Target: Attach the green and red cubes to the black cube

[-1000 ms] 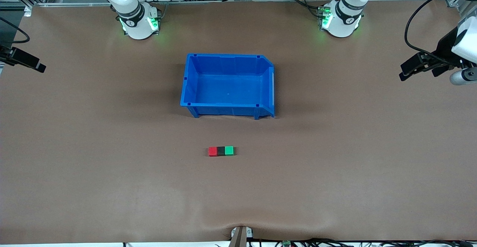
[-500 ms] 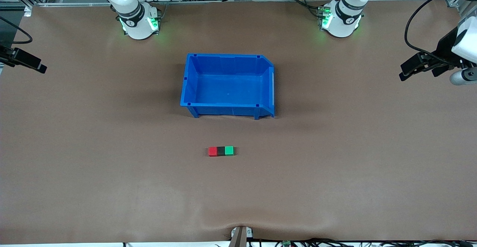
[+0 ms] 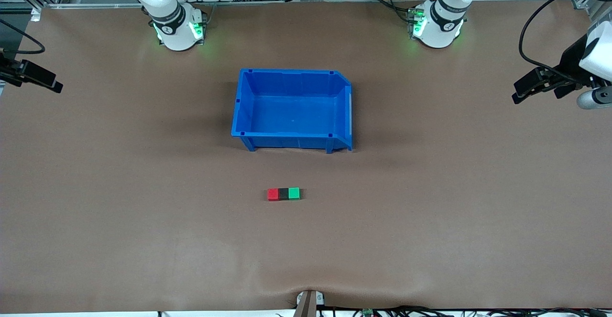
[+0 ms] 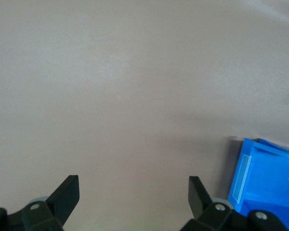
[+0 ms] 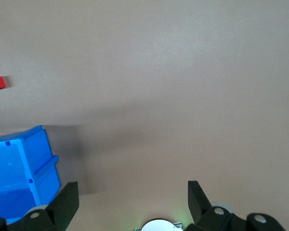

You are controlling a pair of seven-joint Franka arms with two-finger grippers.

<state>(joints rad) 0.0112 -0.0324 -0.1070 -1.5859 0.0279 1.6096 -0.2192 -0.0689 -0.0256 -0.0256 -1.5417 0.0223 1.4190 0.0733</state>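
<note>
One brown desk (image 3: 143, 235) carries everything, and on it stands one blue bin (image 3: 292, 77) with nothing inside, roughly midway between the two arm bases. Two arms wait at the desk's ends. The left tool (image 4: 134, 192) hangs over bare desk at the left arm's end, its jaws spread wide and holding nothing, with a corner of the bin showing in its wrist view. The right tool (image 5: 133, 196) hangs over bare desk at the right arm's end, equally wide open and holding nothing. Three small cubes of equal size lie nearer the front camera than the bin, touching in one straight row: one red cube (image 3: 272, 194) toward the right arm's end, one black cube (image 3: 283, 193) in the middle, one green cube (image 3: 294, 193) toward the left arm's end. All three are plain and solid-coloured.
</note>
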